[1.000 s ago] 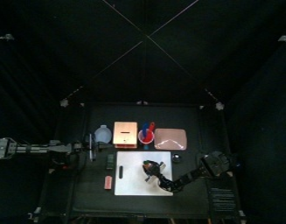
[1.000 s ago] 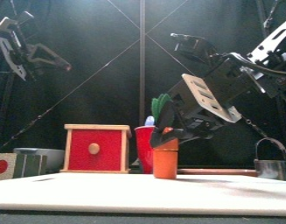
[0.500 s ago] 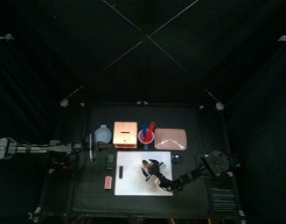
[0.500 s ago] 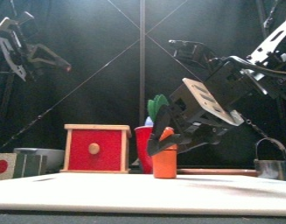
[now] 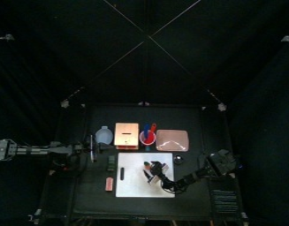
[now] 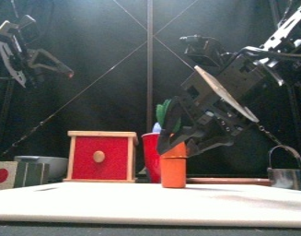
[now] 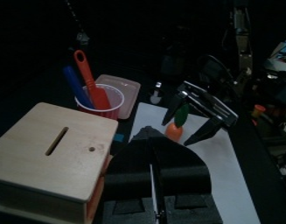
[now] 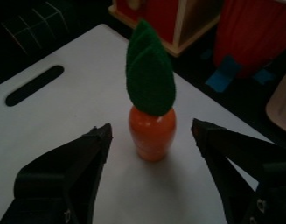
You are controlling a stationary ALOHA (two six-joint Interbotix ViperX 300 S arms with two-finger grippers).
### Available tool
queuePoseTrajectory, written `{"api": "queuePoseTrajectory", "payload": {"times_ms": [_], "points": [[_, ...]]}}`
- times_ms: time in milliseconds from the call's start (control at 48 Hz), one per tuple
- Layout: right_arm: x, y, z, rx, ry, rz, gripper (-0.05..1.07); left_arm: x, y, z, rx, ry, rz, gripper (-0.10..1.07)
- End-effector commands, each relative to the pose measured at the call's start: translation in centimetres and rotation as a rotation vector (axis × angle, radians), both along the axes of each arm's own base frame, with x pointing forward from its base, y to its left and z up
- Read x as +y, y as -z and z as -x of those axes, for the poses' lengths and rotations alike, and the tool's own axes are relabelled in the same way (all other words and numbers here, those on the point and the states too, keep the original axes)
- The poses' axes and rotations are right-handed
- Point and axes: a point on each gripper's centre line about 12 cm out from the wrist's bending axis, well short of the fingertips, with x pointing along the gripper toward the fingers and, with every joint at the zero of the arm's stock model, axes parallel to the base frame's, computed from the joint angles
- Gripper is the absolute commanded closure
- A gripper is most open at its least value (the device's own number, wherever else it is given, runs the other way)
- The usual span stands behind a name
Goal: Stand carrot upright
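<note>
We read no brand, label or writing anywhere. The carrot point(image 8: 152, 131), smooth orange plastic tapering into a pointed green leaf, stands upright on the white sheet point(image 8: 75, 105) on the counter point(image 6: 150, 205). Our right end effector point(image 8: 153, 156) is spread wide, its black jaws flanking the carrot without touching. The left end effector point(image 7: 156, 179) hangs apart near a pale wooden box point(image 7: 49, 153) with a slot; it is shut.

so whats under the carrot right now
The carrot stands upright on the white sheet, leaf tip up, between the open jaws of the right gripper, which do not touch it. Its base covers the spot directly beneath, so nothing more can be seen there.
</note>
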Motion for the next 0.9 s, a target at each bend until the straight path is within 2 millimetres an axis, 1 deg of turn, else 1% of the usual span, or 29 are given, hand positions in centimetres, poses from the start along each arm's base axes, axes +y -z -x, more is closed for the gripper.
{"api": "queuePoseTrajectory", "payload": {"times_ms": [0, 188, 396, 542, 667, 792, 875], "points": [[0.3, -2.4, 0.5, -0.032, -0.003, -0.046, 0.01, 0.1, -0.5, -0.2, -0.016, -0.005, -0.003, 0.96], [0.9, -4.2, 2.4, 0.047, -0.001, -0.086, 0.01, 0.1, -0.5, -0.2, -0.018, -0.005, -0.003, 0.96], [1.3, -6.2, 3.8, 0.14, -0.049, -0.088, 0.01, 0.1, -0.5, -0.2, -0.018, -0.005, -0.005, 0.96], [0.6, -7.7, 4.7, 0.178, -0.08, -0.025, 0.01, 0.1, -0.6, -0.2, -0.02, -0.005, -0.007, 0.96], [-0.6, -9.0, 6.3, 0.203, -0.118, 0.036, 0.01, 0.1, -0.6, -0.2, -0.02, -0.004, -0.008, 0.96], [-1.6, -10.3, 7.9, 0.196, -0.167, 0.037, 0.01, 0.1, -0.6, -0.2, -0.022, -0.004, -0.01, 0.96], [-2.3, -11.0, 8.9, 0.178, -0.198, -0.007, 0.01, 0.1, -0.7, -0.2, -0.023, -0.004, -0.011, 0.96]]}}
